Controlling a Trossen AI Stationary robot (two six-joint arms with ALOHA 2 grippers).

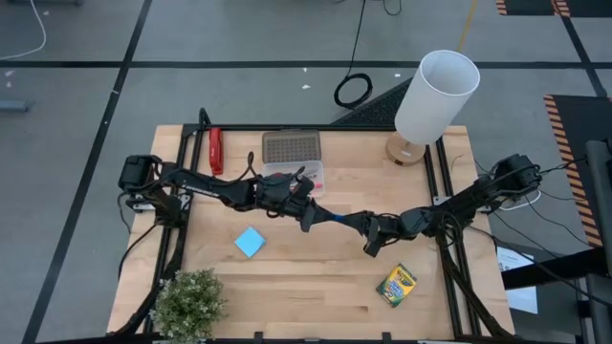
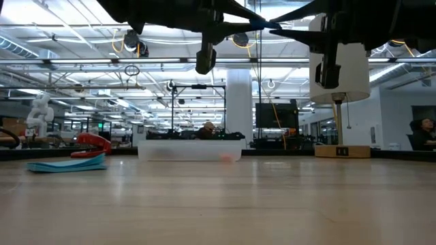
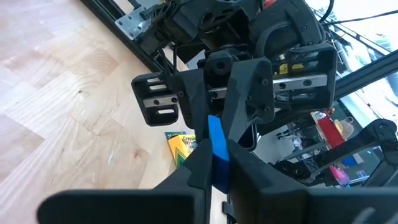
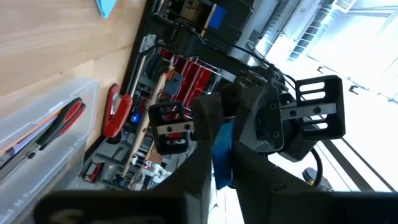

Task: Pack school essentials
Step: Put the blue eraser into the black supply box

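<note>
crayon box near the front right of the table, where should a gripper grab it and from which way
The crayon box lies flat on the table, turned at a slant, with bare wood all round it. Probably best from straight above, fingers closing across its two long edges near the middle, wrist turned to match the slant. The right gripper is nearer, but it and the left gripper are both closed on a blue item.

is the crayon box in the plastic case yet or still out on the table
Still out. The crayon box lies flat on the bare table, apart from the case.
</note>
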